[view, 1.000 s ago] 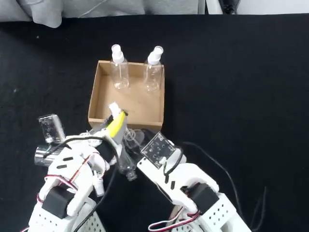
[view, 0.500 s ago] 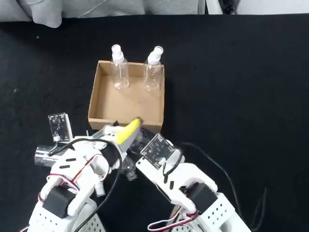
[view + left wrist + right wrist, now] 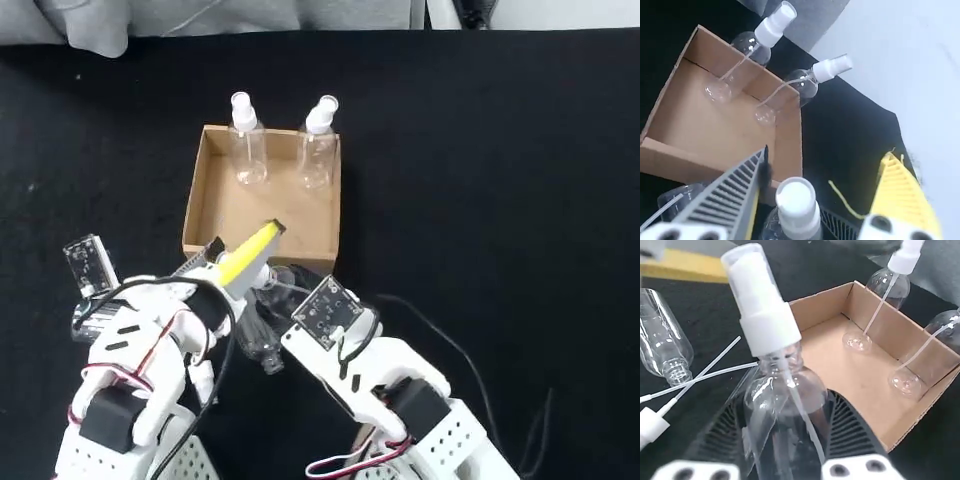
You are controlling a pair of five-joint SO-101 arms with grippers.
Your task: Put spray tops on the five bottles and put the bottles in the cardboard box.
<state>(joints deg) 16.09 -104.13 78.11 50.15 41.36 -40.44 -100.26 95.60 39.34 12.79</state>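
Bottle [image 3: 774, 390] of clear plastic sits clamped in right gripper [image 3: 787, 402]; left gripper [image 3: 825, 154] gapes apart

The table [image 3: 500, 150] was covered edge to edge in matte black cloth, with a few pale specks on it. Rumpled grey fabric [image 3: 200, 15] lay along its far edge. A pale strip [image 3: 570, 12] showed past the far right corner. Left wrist view: a plain whitish wall [image 3: 910, 60] stood beyond the table, evenly lit.
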